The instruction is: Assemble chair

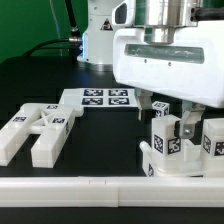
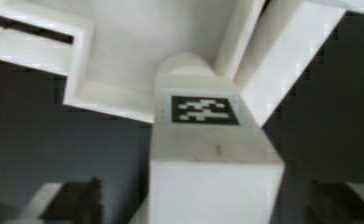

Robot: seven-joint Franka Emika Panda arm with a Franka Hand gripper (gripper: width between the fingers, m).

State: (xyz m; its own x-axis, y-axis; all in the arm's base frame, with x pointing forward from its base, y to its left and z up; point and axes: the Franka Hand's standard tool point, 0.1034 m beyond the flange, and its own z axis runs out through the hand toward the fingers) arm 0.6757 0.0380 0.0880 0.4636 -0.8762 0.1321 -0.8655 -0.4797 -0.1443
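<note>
- Your gripper [image 1: 170, 118] hangs low over a tagged block [image 1: 165, 148] on the exterior view's right, its jaws wide apart and gripping nothing.
- In the wrist view the block sits between the fingers [image 2: 63, 200], with a dark gap on each side.
- More chair parts, the long blocks [image 1: 20, 135], lie side by side on the exterior view's left.
- The marker board [image 1: 100, 98] lies behind them, and the rail [image 1: 110, 190] runs along the front.

You have a matte black tabletop [image 1: 100, 150] filling most of the exterior view, with a plain white rail [image 1: 60, 188] running along its near edge. Behind it, toward the exterior view's left, you see an evenly lit green backdrop [image 1: 30, 25].
</note>
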